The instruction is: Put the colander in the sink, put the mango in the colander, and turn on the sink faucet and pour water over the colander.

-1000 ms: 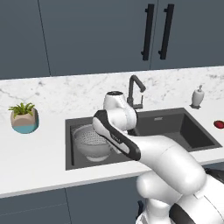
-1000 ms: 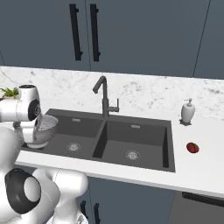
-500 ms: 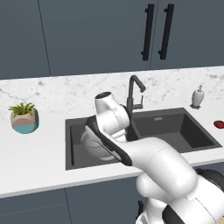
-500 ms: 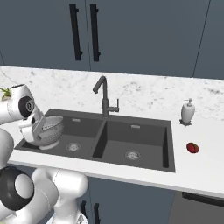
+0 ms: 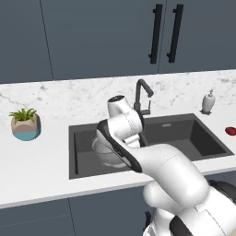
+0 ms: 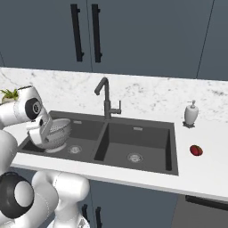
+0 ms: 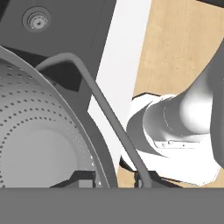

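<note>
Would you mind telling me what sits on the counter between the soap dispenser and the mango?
Nothing: in the right base view the stretch of white counter between the soap dispenser and the mango is bare.

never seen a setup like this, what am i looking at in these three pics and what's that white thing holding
The white thing is a robot arm in a simulated kitchen. Two pictures come from cameras on its base, behind it to the left and right. The third is from a camera on its hand, looking along the fingers.

The hand is shut on the rim of the colander, a perforated metal bowl, tilted and low in the left basin of the dark sink.

The faucet stands behind the sink. On the marble counter sit a potted plant, a white soap dispenser and a small reddish mango.
</note>
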Controlling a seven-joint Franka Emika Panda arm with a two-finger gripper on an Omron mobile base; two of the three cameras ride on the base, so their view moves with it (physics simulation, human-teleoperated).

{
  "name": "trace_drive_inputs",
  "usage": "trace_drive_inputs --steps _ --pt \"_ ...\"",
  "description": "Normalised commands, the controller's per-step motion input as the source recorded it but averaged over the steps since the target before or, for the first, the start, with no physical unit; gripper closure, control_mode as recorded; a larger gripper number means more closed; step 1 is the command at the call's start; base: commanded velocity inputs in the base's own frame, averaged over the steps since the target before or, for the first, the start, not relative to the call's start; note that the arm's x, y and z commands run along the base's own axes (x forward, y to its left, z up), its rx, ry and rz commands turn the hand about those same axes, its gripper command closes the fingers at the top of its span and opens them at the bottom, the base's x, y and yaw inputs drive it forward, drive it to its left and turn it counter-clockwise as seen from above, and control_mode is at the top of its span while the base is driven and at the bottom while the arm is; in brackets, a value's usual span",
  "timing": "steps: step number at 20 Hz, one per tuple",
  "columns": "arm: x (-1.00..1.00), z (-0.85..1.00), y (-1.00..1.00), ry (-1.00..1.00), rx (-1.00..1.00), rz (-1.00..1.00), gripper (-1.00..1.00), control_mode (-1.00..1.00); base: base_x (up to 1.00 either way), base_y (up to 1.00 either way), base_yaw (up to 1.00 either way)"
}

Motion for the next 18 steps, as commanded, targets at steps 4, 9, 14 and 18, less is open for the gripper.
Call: trace_drive_inputs --steps 4,9,14,18 --pt "0.23 -0.09 -0.13 0.00 0.00 0.00 1.00 -1.00 0.00 0.00 0.00" --pt "0.44 -0.11 -0.15 0.00 0.00 0.00 1.00 -1.00 0.00 0.00 0.00" --pt "0.65 -0.09 -0.18 0.04 0.00 0.00 1.00 -1.00 0.00 0.00 0.00" --pt "0.81 -0.11 -0.08 0.19 0.04 0.00 1.00 -1.00 0.00 0.00 0.00"
